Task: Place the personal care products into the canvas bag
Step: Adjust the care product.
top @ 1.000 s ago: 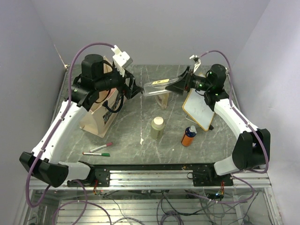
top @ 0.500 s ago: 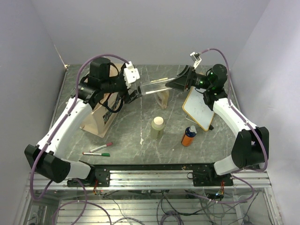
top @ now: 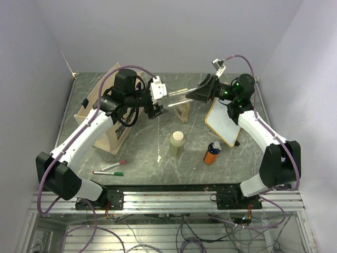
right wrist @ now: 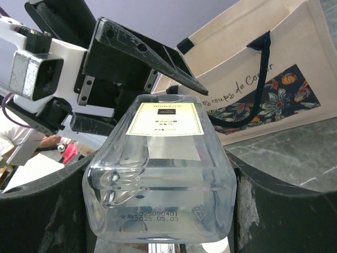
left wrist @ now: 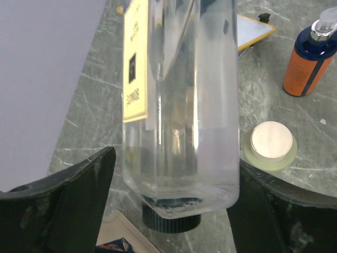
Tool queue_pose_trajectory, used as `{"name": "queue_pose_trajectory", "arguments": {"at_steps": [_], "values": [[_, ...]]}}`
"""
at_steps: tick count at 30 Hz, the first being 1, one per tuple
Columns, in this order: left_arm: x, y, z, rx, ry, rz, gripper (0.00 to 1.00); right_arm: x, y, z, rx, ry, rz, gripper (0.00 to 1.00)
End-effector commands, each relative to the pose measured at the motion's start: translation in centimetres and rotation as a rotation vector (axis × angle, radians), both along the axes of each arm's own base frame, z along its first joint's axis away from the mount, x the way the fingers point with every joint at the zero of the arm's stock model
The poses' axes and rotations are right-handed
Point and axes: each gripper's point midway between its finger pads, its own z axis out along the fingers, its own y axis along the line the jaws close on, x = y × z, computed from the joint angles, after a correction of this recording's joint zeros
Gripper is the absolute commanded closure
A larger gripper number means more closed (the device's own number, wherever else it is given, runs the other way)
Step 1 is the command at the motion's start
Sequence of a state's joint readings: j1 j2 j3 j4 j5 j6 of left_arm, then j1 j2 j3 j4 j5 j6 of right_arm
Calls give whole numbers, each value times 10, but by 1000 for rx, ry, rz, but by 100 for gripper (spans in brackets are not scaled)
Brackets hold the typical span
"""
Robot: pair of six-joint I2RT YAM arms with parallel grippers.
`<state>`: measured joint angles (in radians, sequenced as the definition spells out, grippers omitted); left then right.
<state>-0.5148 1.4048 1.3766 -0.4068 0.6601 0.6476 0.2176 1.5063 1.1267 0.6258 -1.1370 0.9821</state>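
Top external: we see the left gripper (top: 157,108) now slightly lowered and turned at the clear bottle (top: 179,96), jaws wide astride it. The right gripper (top: 200,93) clamps its base; held aloft, yellow label.

I log: clear bottle (right wrist: 160,174), black cap (left wrist: 171,221), pale yellow label (right wrist: 165,119) | canvas bag (right wrist: 274,58) beige, navy handles (right wrist: 261,79), dark blue floral print (right wrist: 263,100) with orange touches | squat bottle (top: 176,144) pale green, cream cap | spray bottle (left wrist: 306,63) orange, blue collar | pens red (top: 114,166) and green (top: 110,173) | tabletop (top: 142,153) grey-green, white-veined | far bottle (top: 183,112) probably amber, half hidden.
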Motion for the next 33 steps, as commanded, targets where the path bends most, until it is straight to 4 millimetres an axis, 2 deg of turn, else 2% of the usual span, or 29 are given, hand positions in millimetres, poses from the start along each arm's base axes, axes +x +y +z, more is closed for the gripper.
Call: {"name": "queue_pose_trajectory", "arguments": {"at_steps": [1,5,8,10,13,16,17,19,29,33], "values": [[-3,-12,22,-93,-36,-47,19,-6,1,20,50,-90,-4,100],[-6,-14,25,-108,-31,-63,39,-4,1,13,45,-77,-11,100],[-12,-15,31,-113,-34,-93,69,-1,0,5,35,-60,-23,100],[-17,-15,36,-113,-36,-110,91,3,0,-1,19,-61,-34,90],[-23,-11,41,-104,-34,-122,93,11,-3,-13,-20,-69,-56,72],[-26,-5,42,-93,-30,-113,93,16,-5,-26,-51,-67,-65,60],[-26,-2,44,-95,-29,-102,93,16,-5,-30,-58,-63,-64,47],[-24,2,46,-105,-21,-79,93,16,-4,-35,-61,-57,-55,34],[-15,15,58,-148,-8,-3,93,16,-4,-45,-59,-27,-38,1],[-14,17,55,-144,-8,5,93,15,-3,-42,-63,-41,-44,0]]}}
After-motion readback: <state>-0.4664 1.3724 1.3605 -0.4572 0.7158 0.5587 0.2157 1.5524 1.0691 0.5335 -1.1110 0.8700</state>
